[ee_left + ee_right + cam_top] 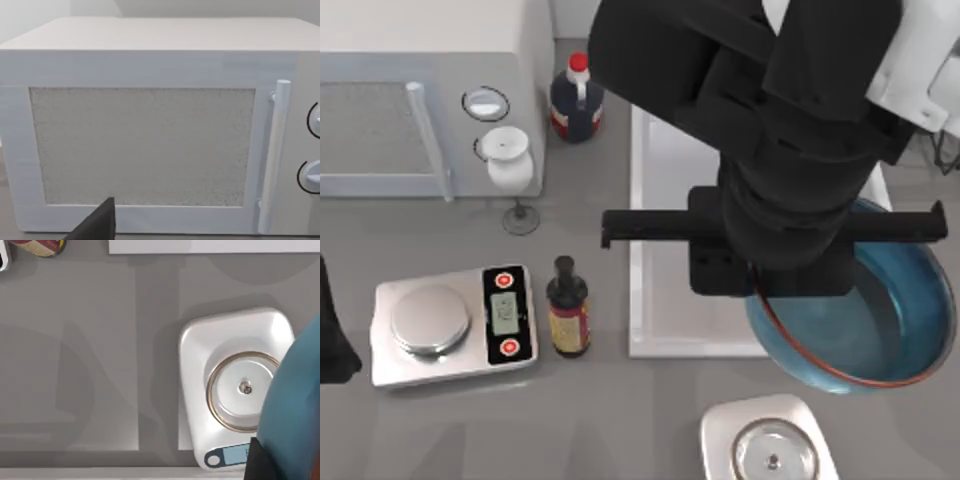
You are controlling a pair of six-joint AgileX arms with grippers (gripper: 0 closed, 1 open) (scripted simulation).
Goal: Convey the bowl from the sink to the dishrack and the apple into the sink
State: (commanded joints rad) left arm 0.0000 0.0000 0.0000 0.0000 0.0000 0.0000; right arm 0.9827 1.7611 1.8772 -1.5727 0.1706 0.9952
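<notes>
My right arm reaches over the white sink, and its gripper is shut on the near-left rim of the blue bowl. The bowl, with its thin reddish-brown rim, hangs over the sink's front right corner and past its edge. In the right wrist view the bowl's blue wall is very close, beside a dark fingertip. A white scale lies beyond it. The apple is out of view, but the dishrack's edge shows at the far right. My left arm is parked at the table's left edge.
A white microwave stands at the back left, with a white goblet and a red-capped bottle near it. A steel-pan scale and a dark sauce bottle sit left of the sink. Another white scale is at the front.
</notes>
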